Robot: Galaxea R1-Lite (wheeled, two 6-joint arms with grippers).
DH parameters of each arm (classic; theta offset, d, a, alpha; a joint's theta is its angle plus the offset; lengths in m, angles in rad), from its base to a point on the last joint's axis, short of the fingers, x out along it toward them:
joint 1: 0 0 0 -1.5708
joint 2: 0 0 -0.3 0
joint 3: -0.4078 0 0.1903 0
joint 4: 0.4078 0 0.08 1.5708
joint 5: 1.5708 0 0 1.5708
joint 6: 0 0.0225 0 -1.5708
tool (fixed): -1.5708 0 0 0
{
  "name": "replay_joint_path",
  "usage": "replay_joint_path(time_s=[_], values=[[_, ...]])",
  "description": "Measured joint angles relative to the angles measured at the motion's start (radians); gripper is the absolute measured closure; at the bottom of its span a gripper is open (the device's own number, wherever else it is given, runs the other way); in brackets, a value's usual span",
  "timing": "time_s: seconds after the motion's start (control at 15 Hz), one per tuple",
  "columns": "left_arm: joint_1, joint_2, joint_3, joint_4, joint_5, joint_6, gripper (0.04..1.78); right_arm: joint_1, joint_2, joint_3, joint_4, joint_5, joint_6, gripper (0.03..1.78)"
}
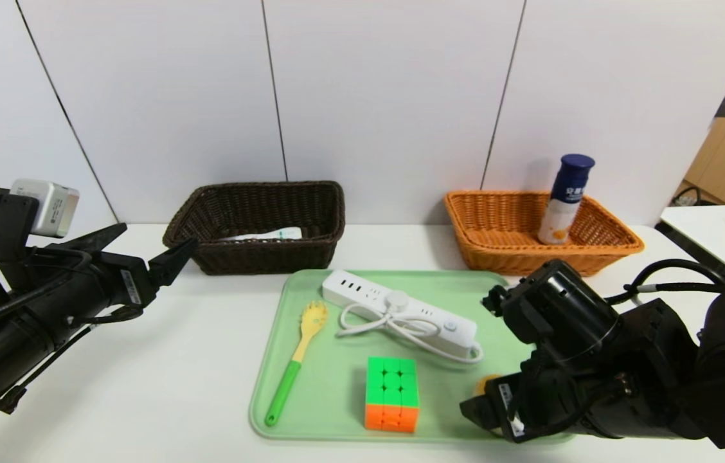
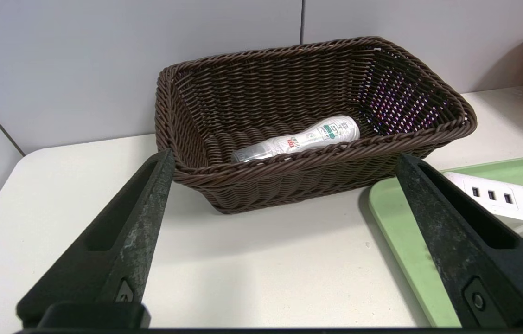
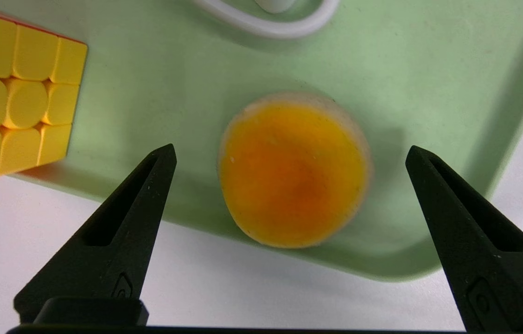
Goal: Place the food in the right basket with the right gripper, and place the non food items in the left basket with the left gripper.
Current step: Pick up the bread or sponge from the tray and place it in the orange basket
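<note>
Directly between the right gripper (image 3: 289, 153) fingers (image 3: 150, 181), spread wide w/ nothing held, sat a round orange food item (image 3: 293, 169) near the green tray (image 3: 428, 60) corner, a yellow-faced cube (image 3: 20, 93) just beyond one finger. It looked soft and light, prob. squashy, so a gentle pinch across its widest sides seemed best. Left gripper (image 2: 284, 162) hung w/ fingers equally wide and empty just short of the brown basket (image 2: 317, 171), where a white bottle (image 2: 298, 139) lay, label print too small to read; ditto the blue-capped bottle (image 1: 565, 199) in the orange basket (image 1: 497, 247).
</note>
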Motion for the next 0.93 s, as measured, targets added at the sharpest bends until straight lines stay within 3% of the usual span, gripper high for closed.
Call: replay_joint_path(time_s=[0.6, 0.67, 0.93], values=[[0.001, 0.007, 0.001, 0.001, 0.013, 0.016, 0.13, 0.005, 0.013, 0.016, -0.014, -0.011, -0.001, 0.10], [0.001, 0.007, 0.001, 0.001, 0.014, 0.015, 0.13, 0.005, 0.013, 0.021, -0.016, -0.026, -0.001, 0.19], [0.001, 0.008, 0.000, 0.002, 0.014, 0.016, 0.13, 0.008, 0.011, 0.023, -0.012, -0.036, -0.005, 0.80]])
